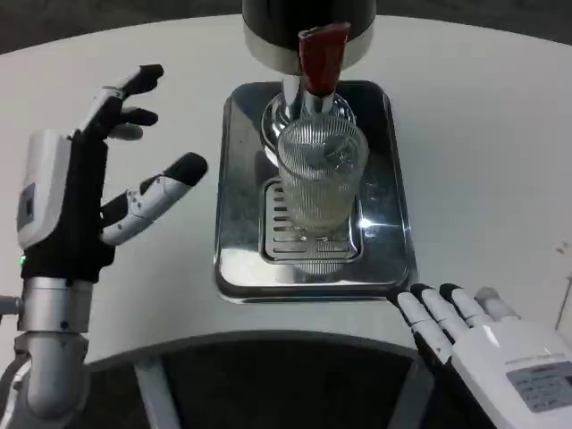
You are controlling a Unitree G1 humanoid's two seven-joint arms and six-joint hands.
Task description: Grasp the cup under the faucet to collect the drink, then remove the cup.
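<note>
A clear ribbed glass cup stands upright on the slotted grate of a shiny metal drip tray, directly below the faucet spout with its red lever. My left hand is raised to the left of the tray, fingers spread apart, holding nothing, a short gap away from the cup. My right hand hovers palm down over the table's near edge, just right of the tray's front corner, fingers stretched out and empty.
The dark and silver drink dispenser body rises behind the tray at the top. The white table curves away on both sides; its near edge runs just in front of the tray.
</note>
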